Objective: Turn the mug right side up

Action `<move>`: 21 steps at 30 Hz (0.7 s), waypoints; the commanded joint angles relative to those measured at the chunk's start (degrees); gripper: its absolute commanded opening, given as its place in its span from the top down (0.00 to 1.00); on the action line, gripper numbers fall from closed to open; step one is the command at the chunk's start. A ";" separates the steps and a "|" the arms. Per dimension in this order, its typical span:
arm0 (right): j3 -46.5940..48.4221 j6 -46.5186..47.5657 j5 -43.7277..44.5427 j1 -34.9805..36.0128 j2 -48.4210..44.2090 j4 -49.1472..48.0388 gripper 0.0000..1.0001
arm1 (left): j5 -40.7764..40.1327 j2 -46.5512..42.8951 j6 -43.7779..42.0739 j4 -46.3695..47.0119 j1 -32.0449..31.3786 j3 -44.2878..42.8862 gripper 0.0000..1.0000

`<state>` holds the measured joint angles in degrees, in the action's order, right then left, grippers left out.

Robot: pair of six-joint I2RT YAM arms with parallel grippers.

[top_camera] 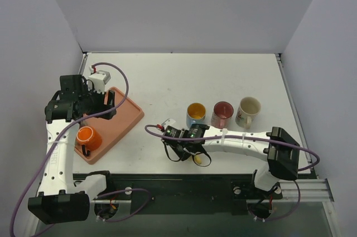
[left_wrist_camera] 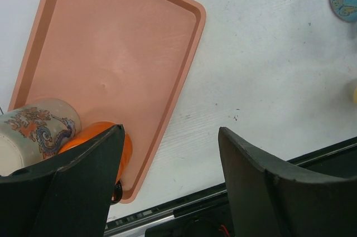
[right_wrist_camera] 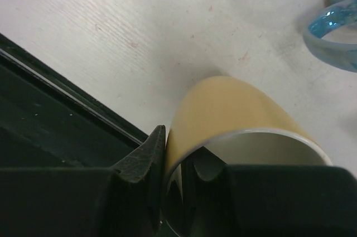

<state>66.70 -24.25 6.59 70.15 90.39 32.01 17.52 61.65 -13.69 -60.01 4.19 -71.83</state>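
Near the front edge of the table (top_camera: 167, 81), the yellow mug (right_wrist_camera: 234, 109) is held by the right pincer (right_wrist_camera: 181, 150). The pincer is closed on the mug's rim, with one finger outside the wall and one inside. The mug is tilted over, its mouth turned toward the wrist. From above it is mostly hidden under the pincer.

On the left, an orange mug (top_camera: 88, 138) is seen on the near end of a pink tray (top_camera: 120, 122), with a dragon-patterned mug (left_wrist_camera: 33, 131) just beside it. The left pincer (left_wrist_camera: 170, 136) is wide open above the tray, and nothing is held in it.

Farther back, a blue mug (top_camera: 196, 115), a red mug (top_camera: 222, 114) and a cream mug (top_camera: 249, 111) stand upright in a row.
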 commanded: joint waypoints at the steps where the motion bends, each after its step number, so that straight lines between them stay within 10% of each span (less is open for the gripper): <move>1: -2.96 -2.46 -1.14 -1.42 0.23 -4.31 1.00 | -1.78 -1.97 -1.95 0.95 0.03 -0.06 0.22; 8: -8.51 -5.54 -0.61 -3.00 -1.27 -9.95 0.99 | -2.58 -2.15 -2.92 0.24 0.12 0.20 0.22; 21: -1.57 -2.21 7.99 -0.02 -12.42 1.48 0.07 | -13.11 -0.13 -7.22 -5.20 -0.58 1.78 0.21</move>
<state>61.06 -28.80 9.02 68.10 84.93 27.88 12.12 60.47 -17.72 -61.60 4.03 -71.29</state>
